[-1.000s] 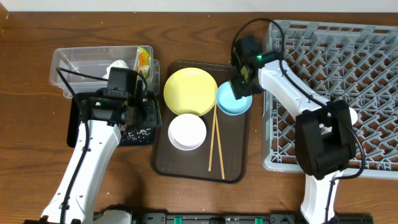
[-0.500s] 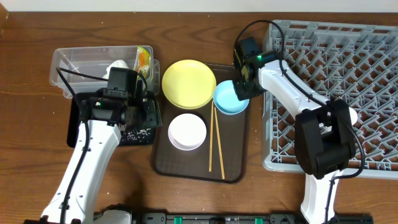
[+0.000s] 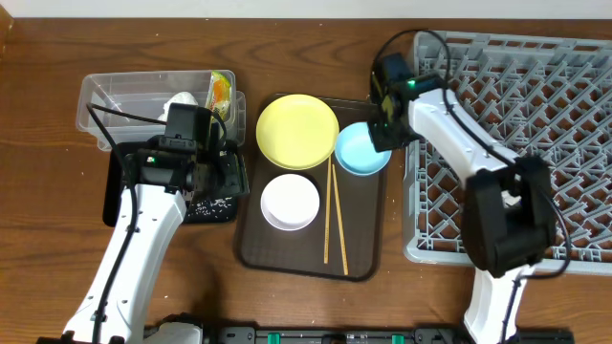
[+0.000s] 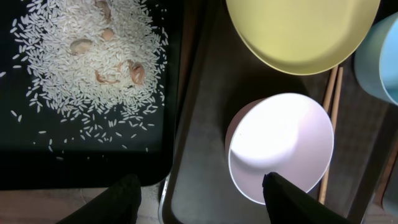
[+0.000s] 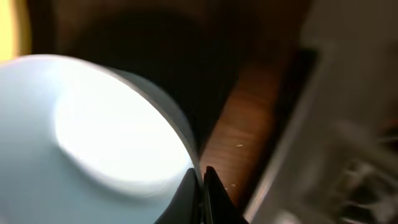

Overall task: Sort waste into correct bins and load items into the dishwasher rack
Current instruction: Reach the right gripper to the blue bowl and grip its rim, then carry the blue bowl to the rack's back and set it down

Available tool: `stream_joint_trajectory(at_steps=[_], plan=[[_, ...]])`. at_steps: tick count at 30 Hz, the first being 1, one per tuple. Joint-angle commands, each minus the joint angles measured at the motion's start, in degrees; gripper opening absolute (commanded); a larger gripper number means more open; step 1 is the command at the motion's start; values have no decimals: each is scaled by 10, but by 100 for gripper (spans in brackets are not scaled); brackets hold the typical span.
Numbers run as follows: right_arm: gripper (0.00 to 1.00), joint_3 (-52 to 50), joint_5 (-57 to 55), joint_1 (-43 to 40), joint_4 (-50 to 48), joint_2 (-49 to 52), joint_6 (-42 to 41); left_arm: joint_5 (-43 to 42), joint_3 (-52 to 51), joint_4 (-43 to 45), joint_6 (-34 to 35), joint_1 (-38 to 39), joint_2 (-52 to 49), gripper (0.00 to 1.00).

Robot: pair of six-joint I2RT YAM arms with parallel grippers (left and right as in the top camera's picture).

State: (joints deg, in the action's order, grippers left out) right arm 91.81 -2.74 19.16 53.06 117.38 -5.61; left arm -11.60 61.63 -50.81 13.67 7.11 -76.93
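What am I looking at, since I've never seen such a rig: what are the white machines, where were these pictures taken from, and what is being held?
Two white robot arms sit at a table, each ending in a two-finger gripper. The wide picture looks down from above; the other two come from wrist cameras. A brown tray carries a yellow plate, a white bowl, chopsticks and a light blue bowl. The right gripper pinches the light blue bowl's rim, beside the dishwasher rack. The left gripper hangs open near the white bowl and the black tray of rice.
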Motion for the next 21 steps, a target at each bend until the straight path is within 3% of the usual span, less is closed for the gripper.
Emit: stream_joint_trajectory(at_steps=[1,6,12,21], plan=[[1,5,-18,-22,-20,-86,-1,7,5,-2,1,-3,1,66],[1,5,-35,-49,-55,-153,-1,7,5,-1,1,-3,1,66],[1,5,-139,-85,-87,-188,25,7,5,-1,1,-3,1,66],[1,4,-457,-120,-195,-185,107,7,5,-1,1,-3,1,66]])
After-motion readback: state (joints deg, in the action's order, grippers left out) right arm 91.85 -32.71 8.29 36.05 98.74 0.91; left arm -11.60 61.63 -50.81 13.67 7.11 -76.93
